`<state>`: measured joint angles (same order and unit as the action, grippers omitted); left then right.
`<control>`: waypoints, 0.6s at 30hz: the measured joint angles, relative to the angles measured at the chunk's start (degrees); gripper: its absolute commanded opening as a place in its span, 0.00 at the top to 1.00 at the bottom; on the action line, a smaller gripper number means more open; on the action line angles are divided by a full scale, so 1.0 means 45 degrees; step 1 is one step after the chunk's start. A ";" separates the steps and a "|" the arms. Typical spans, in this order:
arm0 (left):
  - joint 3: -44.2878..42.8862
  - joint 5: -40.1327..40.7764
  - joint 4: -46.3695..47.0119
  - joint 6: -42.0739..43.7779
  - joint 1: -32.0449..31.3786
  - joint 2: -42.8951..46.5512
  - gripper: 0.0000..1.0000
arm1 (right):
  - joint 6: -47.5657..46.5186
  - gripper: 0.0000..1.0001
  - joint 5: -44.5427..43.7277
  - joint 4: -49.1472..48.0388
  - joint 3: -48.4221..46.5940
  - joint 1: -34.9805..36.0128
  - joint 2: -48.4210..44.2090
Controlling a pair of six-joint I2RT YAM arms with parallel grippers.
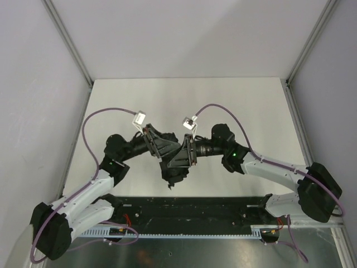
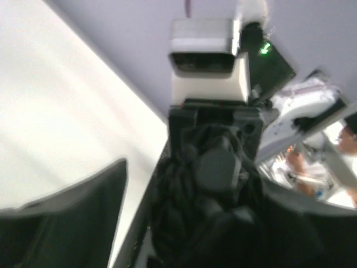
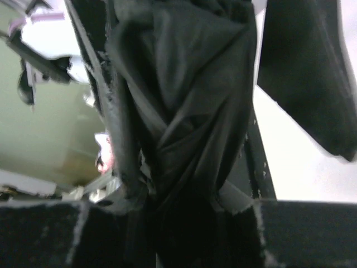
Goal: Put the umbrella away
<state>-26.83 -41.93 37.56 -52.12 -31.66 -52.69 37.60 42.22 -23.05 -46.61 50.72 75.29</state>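
The black compact folding umbrella point(image 1: 174, 172), its matte fabric collapsed into a crumpled bundle, hangs between the two grippers above the near middle of the white table point(image 1: 184, 100). In the right wrist view the folds fill the gap between the jaws of the right gripper point(image 3: 189, 234), which looks like a grip on the umbrella. The jaws of the left gripper point(image 2: 195, 240) stand apart around the same bundle, with a sliver of table showing beside one finger. The step in hand appears to be gathering the loose canopy tight around the shaft. The next move probably calls for the left gripper to close on the bundle and smooth the folds. No strap or storage place is visible.
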 measured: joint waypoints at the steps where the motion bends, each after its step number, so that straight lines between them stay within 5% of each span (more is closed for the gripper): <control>1: 0.0010 0.0389 -0.0321 0.0087 0.0301 0.0102 0.04 | 0.0418 0.94 0.0389 -0.0704 0.0185 -0.0107 0.0063; 7: 0.0005 0.0121 -0.0291 -0.0690 0.2006 0.1248 0.01 | 0.2050 1.00 0.0748 -0.3011 0.1389 -0.0826 0.0738; 18: -0.3201 0.1719 -0.5935 0.2919 0.2040 0.1375 0.00 | 0.2832 0.94 0.1273 -0.2331 0.1855 -0.5153 0.0996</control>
<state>-41.23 -34.20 10.85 -38.98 -22.48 -46.50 50.35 47.94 -33.54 -38.26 27.53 79.77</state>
